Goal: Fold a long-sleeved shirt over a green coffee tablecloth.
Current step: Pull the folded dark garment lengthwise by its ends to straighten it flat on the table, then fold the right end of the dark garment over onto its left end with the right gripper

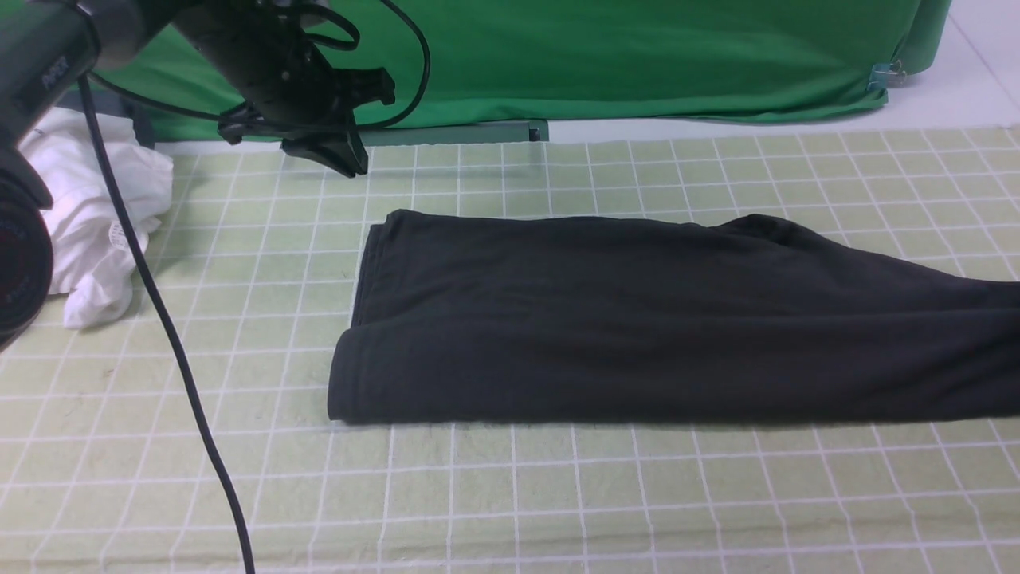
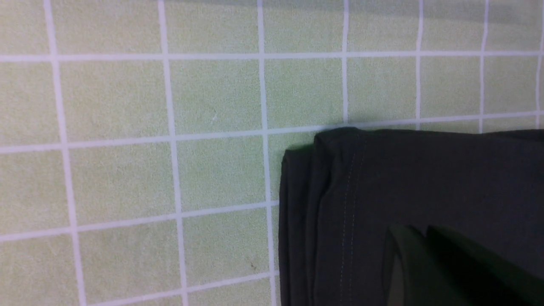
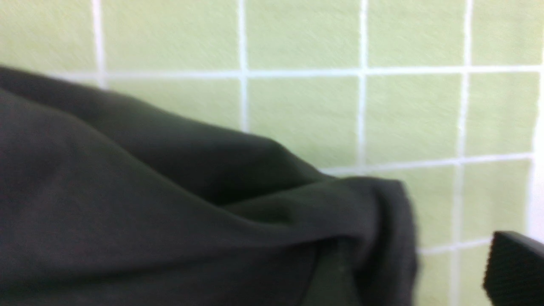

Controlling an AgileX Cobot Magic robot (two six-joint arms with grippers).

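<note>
Spread flat as work surface: green coffee tablecloth (image 1: 637,494). Lying mid-cloth: long-sleeved shirt (image 1: 637,319), folded into a long band, presumably awaiting cross-fold. Hovering beyond its left end: left gripper (image 1: 351,155), nearly closed, empty. Off the fabric: right gripper's finger (image 3: 512,270), released.

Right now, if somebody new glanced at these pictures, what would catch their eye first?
The long-sleeved shirt, black and folded into a long band, lies across the middle of the green coffee tablecloth and runs off the right edge of the front view. A crumpled white garment sits at the cloth's left edge. The left gripper hangs above the cloth near its far side, in front of a deep-green backdrop.
</note>
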